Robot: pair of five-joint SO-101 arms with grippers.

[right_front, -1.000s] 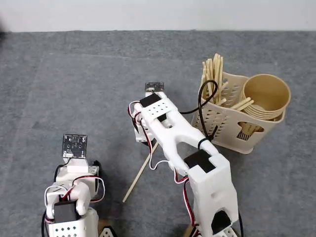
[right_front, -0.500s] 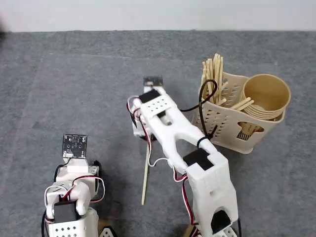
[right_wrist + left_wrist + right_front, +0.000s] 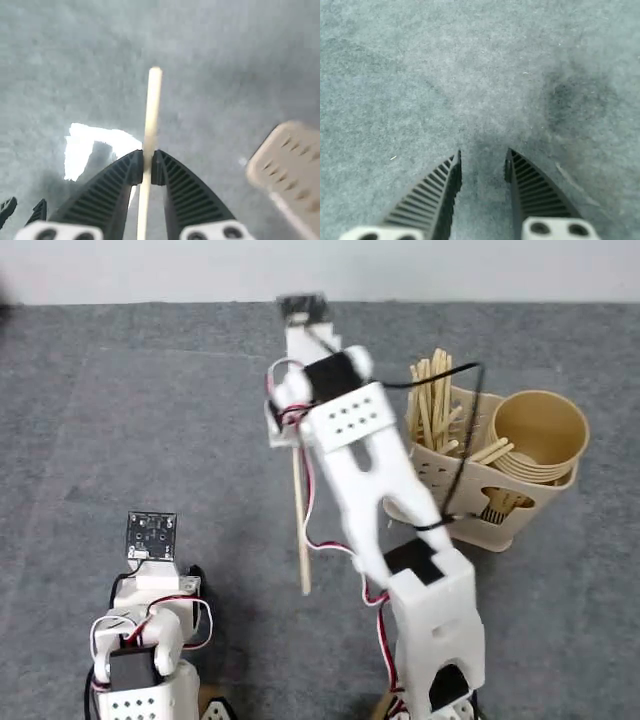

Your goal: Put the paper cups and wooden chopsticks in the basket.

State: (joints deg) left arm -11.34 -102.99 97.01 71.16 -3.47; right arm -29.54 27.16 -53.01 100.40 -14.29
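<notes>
Lower left of the high view: left gripper, jaws slightly parted, empty; centre: right gripper clamped on one wooden chopstick; right: basket holding paper cups and bundled chopsticks.

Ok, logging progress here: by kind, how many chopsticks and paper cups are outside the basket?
Wooden chopsticks: 1, held in the right pincer.
Paper cups: 0 outside; all stacked in the basket.
Total: 1.
</notes>
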